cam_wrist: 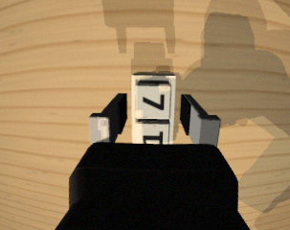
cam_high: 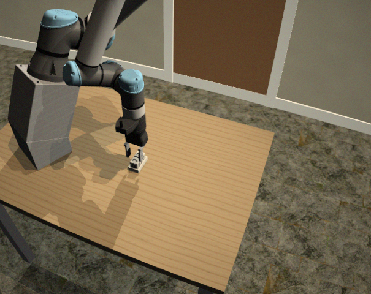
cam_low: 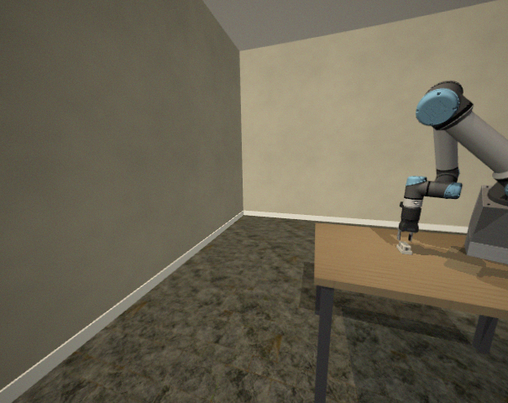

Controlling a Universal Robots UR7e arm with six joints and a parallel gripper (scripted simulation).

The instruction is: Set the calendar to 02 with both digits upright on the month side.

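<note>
Calendar [cam_high: 133,169] [cam_low: 404,251] [cam_wrist: 134,105]: cubes [cam_high: 135,162] [cam_wrist: 153,102] look light, rigid; we'd pinch cube sides above tray. Fingers [cam_high: 134,154] [cam_low: 404,238] spread, gripping nothing.

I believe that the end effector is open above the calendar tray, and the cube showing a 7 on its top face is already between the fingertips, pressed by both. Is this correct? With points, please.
Not quite: the wrist view shows a gap on each side of the 7 cube [cam_wrist: 151,102], so neither fingertip presses it. The end effector [cam_high: 134,153] [cam_low: 404,238] [cam_wrist: 153,106] is indeed open above the tray [cam_high: 133,169] [cam_low: 406,252] [cam_wrist: 134,96].
</note>
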